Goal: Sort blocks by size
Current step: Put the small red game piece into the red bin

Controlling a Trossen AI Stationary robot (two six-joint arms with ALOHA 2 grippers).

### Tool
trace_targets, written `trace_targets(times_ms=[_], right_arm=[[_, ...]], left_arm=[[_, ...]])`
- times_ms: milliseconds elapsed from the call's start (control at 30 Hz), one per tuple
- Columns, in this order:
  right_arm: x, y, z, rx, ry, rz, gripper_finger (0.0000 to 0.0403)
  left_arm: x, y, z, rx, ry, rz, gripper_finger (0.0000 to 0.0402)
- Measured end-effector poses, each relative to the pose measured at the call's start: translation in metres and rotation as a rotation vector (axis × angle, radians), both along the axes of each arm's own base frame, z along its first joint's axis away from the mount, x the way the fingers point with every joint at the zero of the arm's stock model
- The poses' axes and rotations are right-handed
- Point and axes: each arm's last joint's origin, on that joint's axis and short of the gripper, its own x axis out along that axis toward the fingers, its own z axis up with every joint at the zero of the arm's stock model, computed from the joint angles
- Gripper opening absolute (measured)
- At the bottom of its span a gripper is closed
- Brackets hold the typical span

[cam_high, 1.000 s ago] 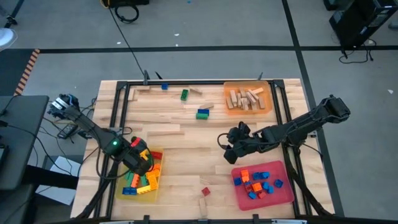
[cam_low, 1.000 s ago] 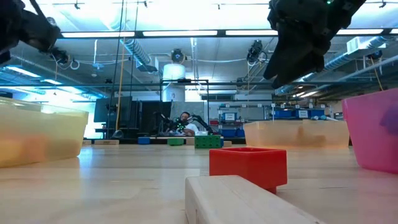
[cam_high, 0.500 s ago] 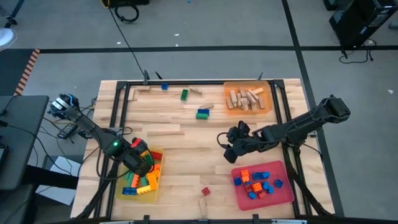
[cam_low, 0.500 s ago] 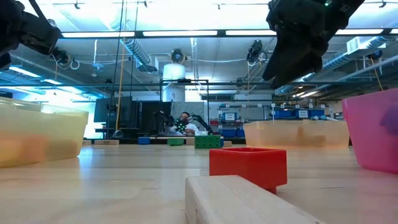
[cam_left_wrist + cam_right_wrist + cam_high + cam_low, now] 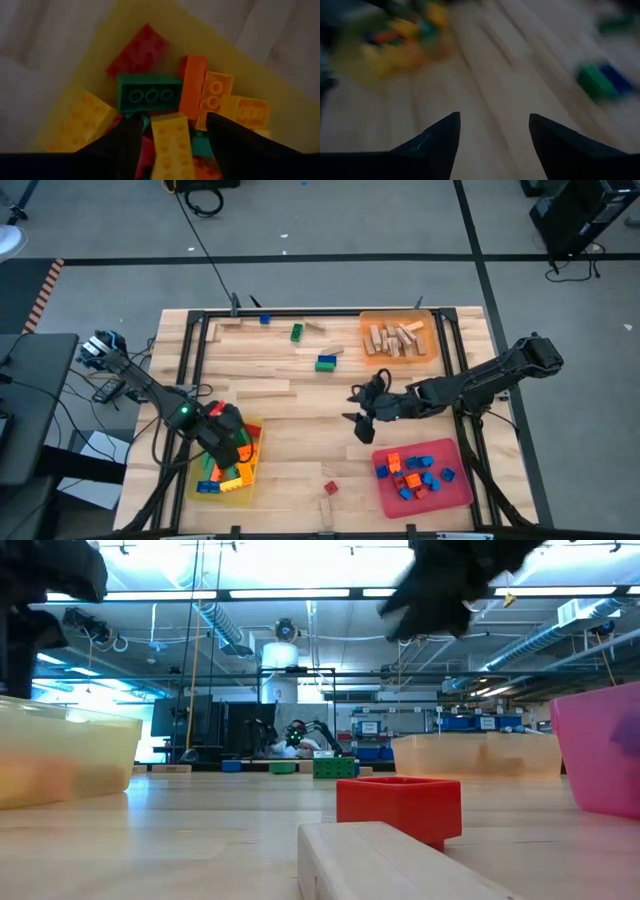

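The wooden table (image 5: 300, 420) carried three trays: a yellow tray (image 5: 252, 478) at the near left, a red tray (image 5: 455, 480) at the near right and an orange tray (image 5: 432, 330) at the far right. The left arm hung over the yellow tray, its claw, the left gripper (image 5: 172, 135), parted and empty, with the fingers (image 5: 125, 142) straddling a yellow brick (image 5: 172, 142) that lay among large red, green and orange bricks. Compared with a second earlier this gripper had widened slightly and shifted a little over the pile, which suggests a large brick had just been let go there. The right arm reached across the middle of the table; over the same second the right gripper (image 5: 362, 418) had swung away from the red tray toward the table's centre, its jaws apart and holding nothing. The move suggests a fresh pick was being lined up. Small blue and orange bricks (image 5: 412, 475) filled the red tray, and tan wooden pieces (image 5: 395, 337) the orange one. Unsorted blocks lay loose: a green-and-blue pair (image 5: 326, 363), a green brick (image 5: 297, 333) and a small blue brick (image 5: 264, 319) at the far side, and a red cube (image 5: 398, 808) just beside a wooden bar (image 5: 400, 865) at the near edge.
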Motion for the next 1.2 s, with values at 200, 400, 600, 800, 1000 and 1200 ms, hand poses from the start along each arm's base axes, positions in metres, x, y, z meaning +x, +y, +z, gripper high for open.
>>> trace_targets(times_ms=[200,400,600,800,1000,1200], right_arm=[[0.014,0.013,0.032,-0.151,-0.162,0.156,0.0258],[0.039,0.028,0.064,-0.247,-0.019,0.221,0.0272],[0.074,0.056,0.070,-0.257,0.220,0.318,0.0299],[0.093,0.083,0.044,-0.284,0.501,0.434,0.0323],[0.105,0.124,0.007,-0.251,0.580,0.613,0.0331],[0.113,0.155,-0.023,-0.260,0.626,0.704,0.0331]], left_arm=[[-0.010,0.012,0.014,0.126,-0.106,-0.132,0.0225],[-0.035,0.034,0.037,0.223,-0.235,-0.184,0.0225],[-0.055,0.052,0.042,0.256,-0.327,-0.225,0.0225],[-0.066,0.061,0.029,0.253,-0.336,-0.218,0.0225],[-0.069,0.062,0.018,0.220,-0.313,-0.239,0.0225],[-0.070,0.060,0.017,0.174,-0.292,-0.263,0.0225]])
